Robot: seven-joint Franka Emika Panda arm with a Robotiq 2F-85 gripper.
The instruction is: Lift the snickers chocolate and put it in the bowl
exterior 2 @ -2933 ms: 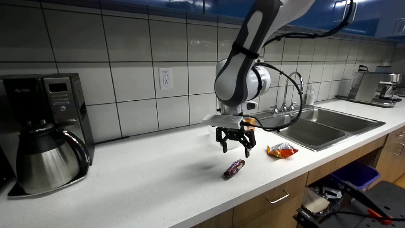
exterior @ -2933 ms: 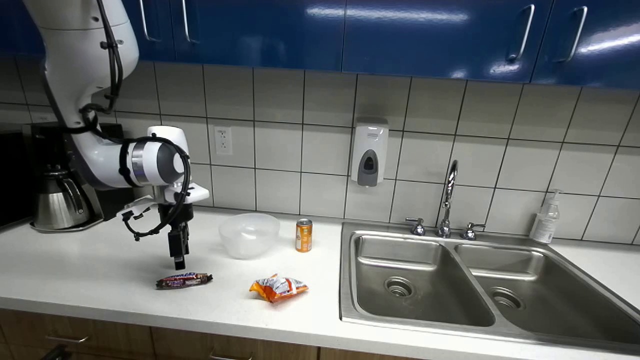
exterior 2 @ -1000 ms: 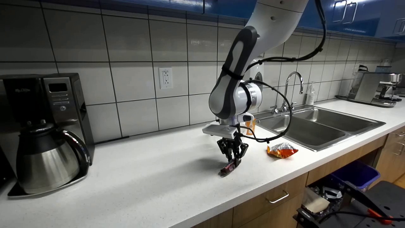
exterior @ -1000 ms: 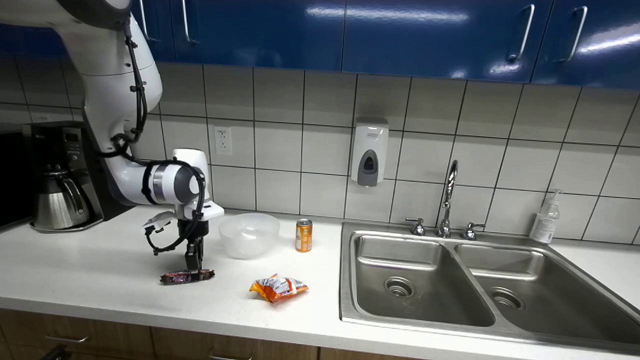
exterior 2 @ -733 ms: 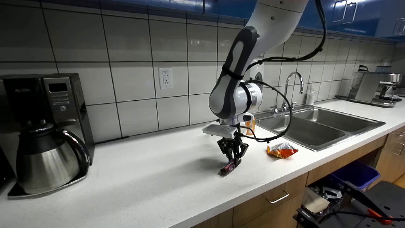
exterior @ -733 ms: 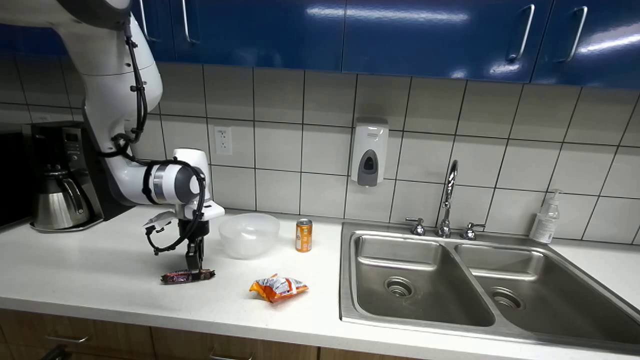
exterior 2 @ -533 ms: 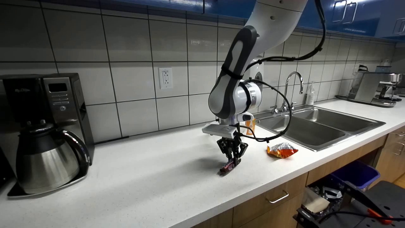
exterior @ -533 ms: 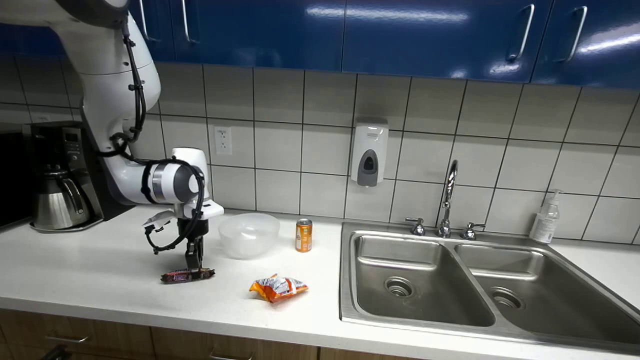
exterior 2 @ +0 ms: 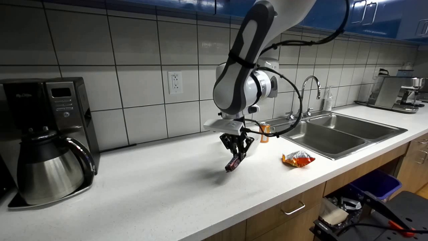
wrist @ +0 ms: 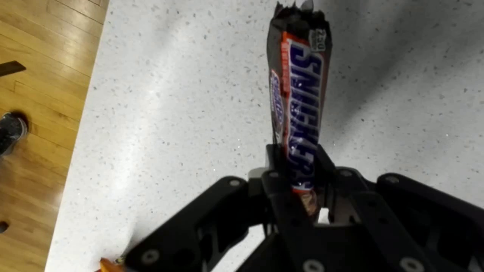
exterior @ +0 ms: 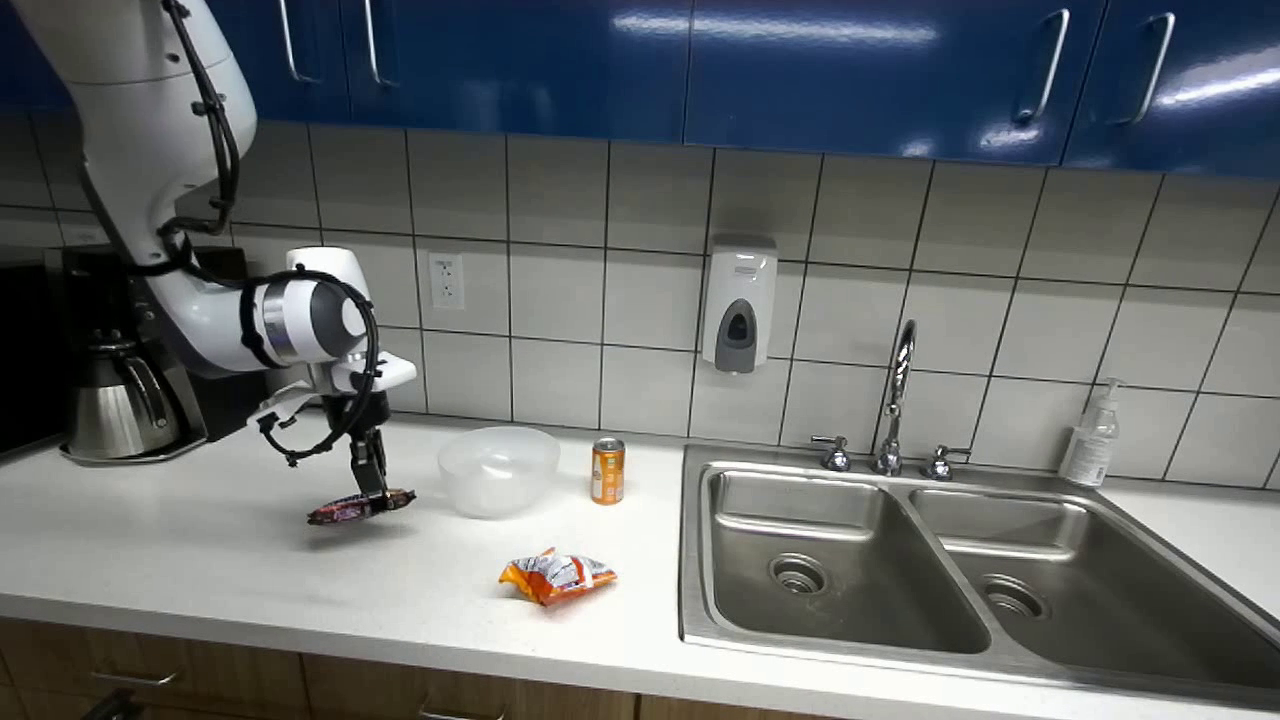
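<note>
Claw pinching Snickers bar, speckled counter, floorboards

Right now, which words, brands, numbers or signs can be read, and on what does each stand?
"SNICKERS": Snickers bar; seemingly again, blurred, on its side.
"250": Snickers bar, near one end.
Too small or blurred to read: orange can, snack packet, soap dispenser, pump bottle, coffee maker.

This is a kitchen: in both exterior views a white countertop runs below a tiled backsplash and blue upper cabinets, wood-fronted drawers beneath. At left stands a drip coffee maker, at right a double-basin stainless-steel sink with a gooseneck faucet. In an exterior view an espresso machine is far right.
</note>
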